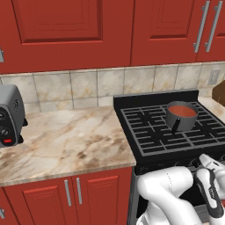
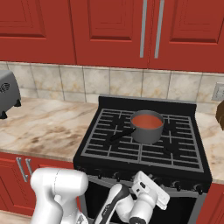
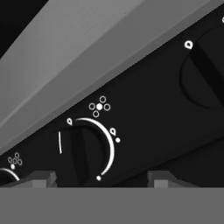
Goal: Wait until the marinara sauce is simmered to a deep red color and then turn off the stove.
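A grey toaster [image 1: 9,115] sits at the left end of the marble counter [image 1: 66,140]. To its right, on the stove [image 2: 144,144], the saucepan [image 2: 147,127] of red marinara sauce [image 2: 147,121] rests toward the back of the grates. Low at the stove's front edge, the gripper [image 3: 99,178] stands part open, its fingertips [image 3: 41,178] straddling a knob [image 3: 83,153]; contact cannot be told.

The stove [image 2: 142,144] looked like matt black metal, the counter [image 1: 66,140] like smooth shiny stone, the cupboards [image 1: 66,26] like glossy red wood.
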You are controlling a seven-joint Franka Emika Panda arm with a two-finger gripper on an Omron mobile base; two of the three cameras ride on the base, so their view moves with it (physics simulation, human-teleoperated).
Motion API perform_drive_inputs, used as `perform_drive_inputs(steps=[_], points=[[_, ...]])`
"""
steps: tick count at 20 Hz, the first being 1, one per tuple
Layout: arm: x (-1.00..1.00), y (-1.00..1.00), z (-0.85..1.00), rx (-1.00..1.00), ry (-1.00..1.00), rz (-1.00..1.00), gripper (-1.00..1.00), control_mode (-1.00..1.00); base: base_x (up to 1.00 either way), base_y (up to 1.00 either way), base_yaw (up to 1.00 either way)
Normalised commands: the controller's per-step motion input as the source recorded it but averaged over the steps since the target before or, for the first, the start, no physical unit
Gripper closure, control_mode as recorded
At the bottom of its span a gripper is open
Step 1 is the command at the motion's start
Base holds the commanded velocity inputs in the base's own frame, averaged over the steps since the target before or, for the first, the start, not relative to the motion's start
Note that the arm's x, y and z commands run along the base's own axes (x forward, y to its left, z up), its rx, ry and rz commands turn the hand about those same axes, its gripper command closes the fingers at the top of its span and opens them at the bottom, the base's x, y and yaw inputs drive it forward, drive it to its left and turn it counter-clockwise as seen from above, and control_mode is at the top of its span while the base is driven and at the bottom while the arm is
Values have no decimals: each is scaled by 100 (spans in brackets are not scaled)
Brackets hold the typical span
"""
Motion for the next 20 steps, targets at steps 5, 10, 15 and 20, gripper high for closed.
perform_drive_inputs(steps=[5, 10, 15, 20], points=[[-1, -20, -55, 0, -13, 20, -100, -100, 0, 0, 0], [-6, -15, -64, -1, -15, 17, -100, -100, 0, 0, 0], [-9, -1, -63, -5, -17, 14, -100, -100, 0, 0, 0], [-7, 13, -67, -11, -14, 15, -100, -100, 0, 0, 0]])
